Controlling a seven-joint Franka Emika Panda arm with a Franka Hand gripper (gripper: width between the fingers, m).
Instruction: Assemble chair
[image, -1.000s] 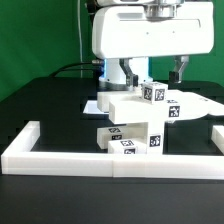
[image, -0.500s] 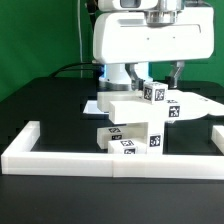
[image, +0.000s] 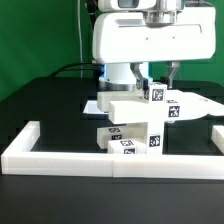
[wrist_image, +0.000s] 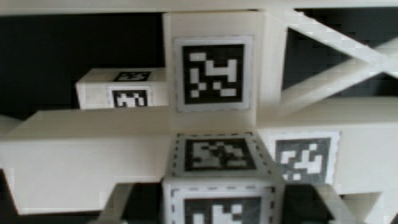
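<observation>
Backdrop: a green curtain (image: 40, 35) fills the exterior view's left, behind everything.
Tabletop: black and matte (image: 50, 105), carrying the whole lot.
Rail: a long low white rail (image: 60, 158) runs right across the front, and a short arm turns back from it at the exterior view's left end.
Housing: the arm's big white housing (image: 140, 40) looms top centre, right behind the parts.
Chair: here it is, in pieces (image: 135, 108), bunched mid-tabletop between the rail and the housing.
Low block: a tagged block (image: 128, 142) sits lowest, just behind the rail; whether it touches the rail, I cannot tell.
Seat: a flat white slab (image: 125, 105) lies level above that block.
Upright piece: a short tagged piece (image: 157, 95) stands at the slab's end toward the exterior view's right.
Fingers: the dark fingers (image: 173, 70) are closed on that upright piece, one to either side of it.
Wrist close-up: a tall post (wrist_image: 214, 68) with a big tag rises past a pale flat surface. A small tagged cube (wrist_image: 125, 88) sits beside the post, and a cross-braced frame (wrist_image: 338, 50) sits on its other side.
Grip: grey shapes flank a tagged near block (wrist_image: 222, 205). The fingers stand a little apart, and they clamp that block.
</observation>
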